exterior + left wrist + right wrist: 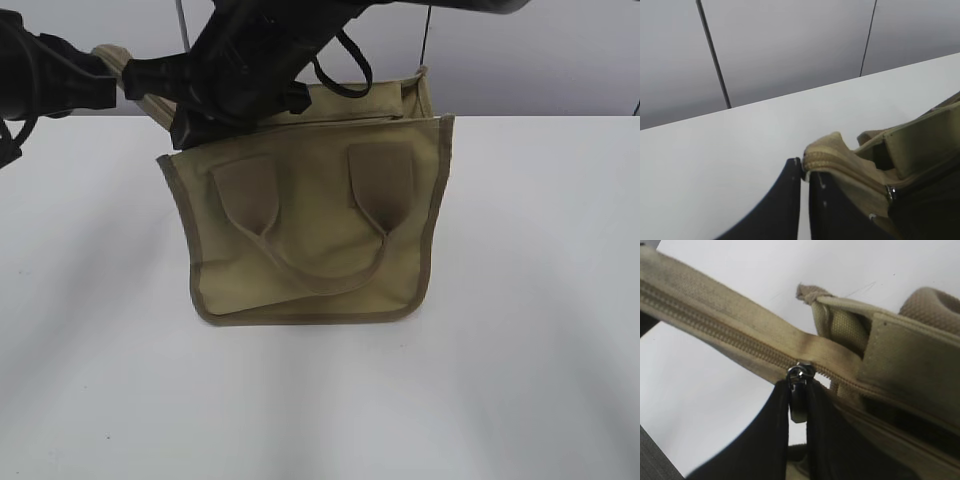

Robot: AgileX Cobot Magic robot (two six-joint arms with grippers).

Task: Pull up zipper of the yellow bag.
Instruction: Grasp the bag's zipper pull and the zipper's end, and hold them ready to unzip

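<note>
Silver zipper (pixel 799 390) pull sits clamped in the right end effector (pixel 799 410); left end effector (pixel 805 175) pinches the tape end.

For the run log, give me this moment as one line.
left gripper: shut on zipper end | right gripper: shut on pull tab | bag: upright on table

One yellow bag (pixel 310 230), one zipper (pixel 740 342), two pincers: left (pixel 805 175), right (pixel 799 390).

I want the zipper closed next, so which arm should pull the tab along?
Right. Its end effector is shut on the pull tab of the zipper. The left end effector pinches the tape end of the bag, so it likely serves as the anchor.
</note>
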